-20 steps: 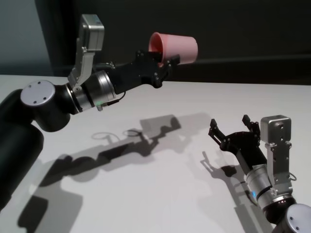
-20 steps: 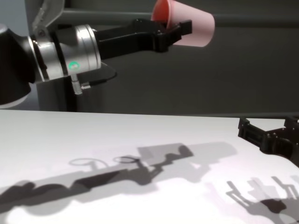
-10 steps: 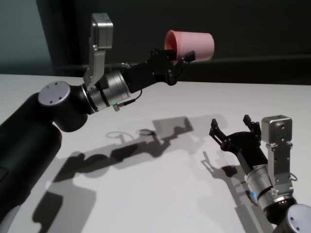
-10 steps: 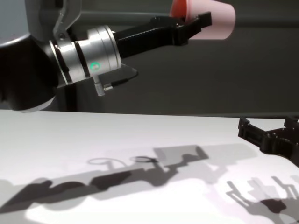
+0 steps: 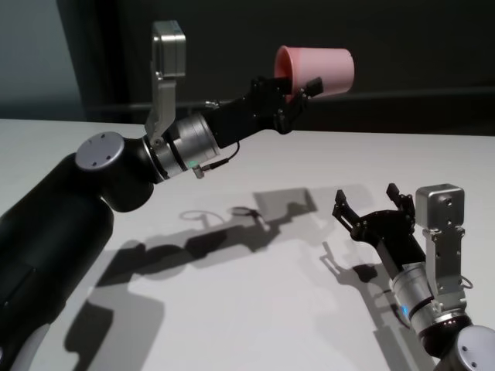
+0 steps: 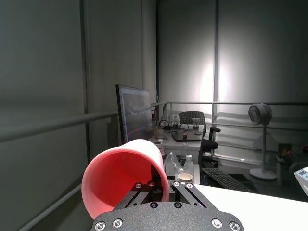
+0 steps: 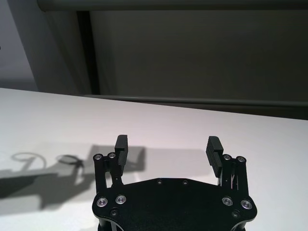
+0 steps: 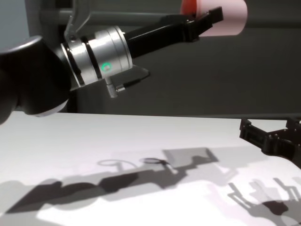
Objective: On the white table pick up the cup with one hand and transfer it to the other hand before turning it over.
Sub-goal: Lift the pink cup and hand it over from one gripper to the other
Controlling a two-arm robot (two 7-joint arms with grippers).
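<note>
Black fingers of the left gripper [image 5: 298, 89] pinch the rim wall of the cup [image 5: 321, 69], one inside the mouth and one outside, holding it on its side high in the upper centre of the head view, well above the white table [image 5: 255, 309]. Its long axis runs roughly level, base pointing toward the frame's right. The right gripper [image 5: 371, 205], spread wide, waits low at lower right, so the cup lies up and to the left of it.

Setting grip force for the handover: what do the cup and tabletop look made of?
The cup: likely thin plastic, matte pink; even colour, no glare, held by its rim in the left gripper. The white table: smooth, unmarked, low sheen; probably laminate, uncertain.
</note>
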